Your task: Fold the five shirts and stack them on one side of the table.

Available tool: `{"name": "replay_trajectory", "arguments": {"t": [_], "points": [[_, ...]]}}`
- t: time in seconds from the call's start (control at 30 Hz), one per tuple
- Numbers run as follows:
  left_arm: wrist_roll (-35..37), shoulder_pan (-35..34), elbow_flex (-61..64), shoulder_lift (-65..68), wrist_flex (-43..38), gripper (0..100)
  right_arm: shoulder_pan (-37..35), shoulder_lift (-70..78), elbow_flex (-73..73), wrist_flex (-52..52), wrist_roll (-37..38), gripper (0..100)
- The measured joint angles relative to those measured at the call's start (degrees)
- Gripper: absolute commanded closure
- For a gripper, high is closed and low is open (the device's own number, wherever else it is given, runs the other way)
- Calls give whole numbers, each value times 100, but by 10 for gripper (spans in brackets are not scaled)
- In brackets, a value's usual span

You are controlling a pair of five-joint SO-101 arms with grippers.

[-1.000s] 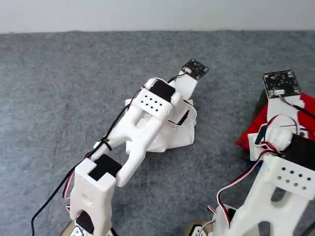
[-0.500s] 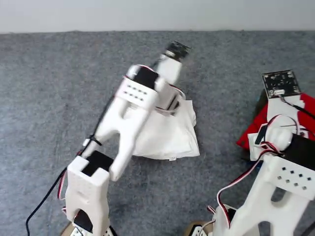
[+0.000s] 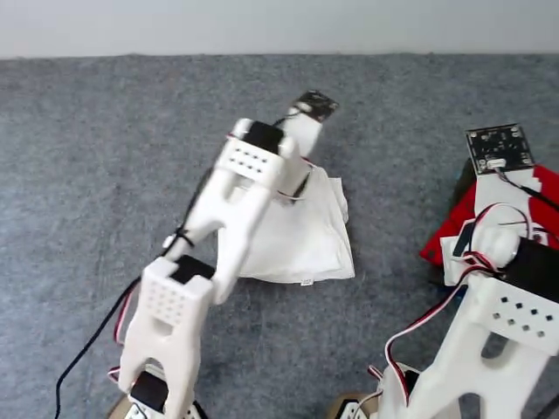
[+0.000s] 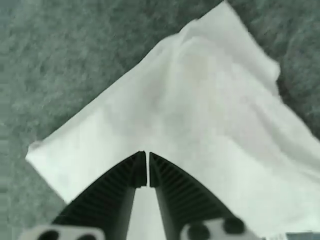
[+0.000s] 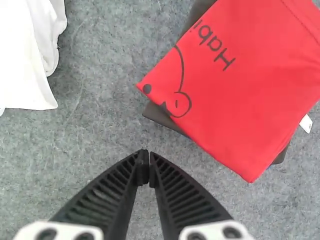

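A folded white shirt (image 3: 301, 236) lies in the middle of the grey table. My left gripper (image 4: 147, 156) hovers shut just over the white shirt (image 4: 200, 100), with no cloth seen between its fingers. In the high view the left arm (image 3: 249, 175) covers the shirt's far left corner. A red shirt (image 5: 240, 80) with dark print tops a stack at the table's right side, a dark shirt's edge (image 5: 155, 112) showing under it. My right gripper (image 5: 149, 156) is shut with nothing in it, over bare carpet close beside that stack. The red shirt (image 3: 444, 243) peeks out from behind the right arm.
Grey carpet (image 3: 105, 157) covers the whole table, with open room at the left and far side. A pale wall (image 3: 262, 26) runs along the far edge. The right arm's body (image 3: 489, 323) fills the near right corner. The white shirt's edge (image 5: 30, 60) lies near the stack.
The left arm swung left and stayed just over the white shirt, which went from bunched under the gripper to lying flat and spread. The right arm has not moved.
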Motion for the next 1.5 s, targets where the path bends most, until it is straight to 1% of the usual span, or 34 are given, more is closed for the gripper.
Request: {"name": "replay_trajectory", "arguments": {"t": [0.2, 0.33, 0.43, 0.6, 0.77, 0.87, 0.93, 1.03, 1.27, 1.4, 1.5], "points": [[-18, 589, -1749, 1073, -35, 985, 0, 0, 0, 0, 0, 990], [-26, 756, -2884, 1960, -35, 985, 0, 0, 0, 0, 0, 990], [-26, 756, -3692, 2549, 70, 985, 0, 0, 0, 0, 0, 990], [-26, 686, -5090, 2787, 949, 986, 0, 0, 0, 0, 0, 990], [-26, 334, -5160, 2655, 1116, 986, 0, 0, 0, 0, 0, 990], [-26, 123, -4642, 2031, 1125, 986, 0, 0, 0, 0, 0, 990], [-26, 18, -3956, 1433, 1125, 986, 0, 0, 0, 0, 0, 990], [-35, -132, -2497, 378, 1125, 986, 0, 0, 0, 0, 0, 990], [-35, -369, 1407, -2066, 1116, 986, 0, 0, 18, 0, 0, 990], [-35, -360, 3033, -2725, 897, 986, -141, 0, 53, 0, 0, 990], [-18, -360, 3842, -2804, 589, 986, -369, 0, 308, 0, 0, 990]]}}
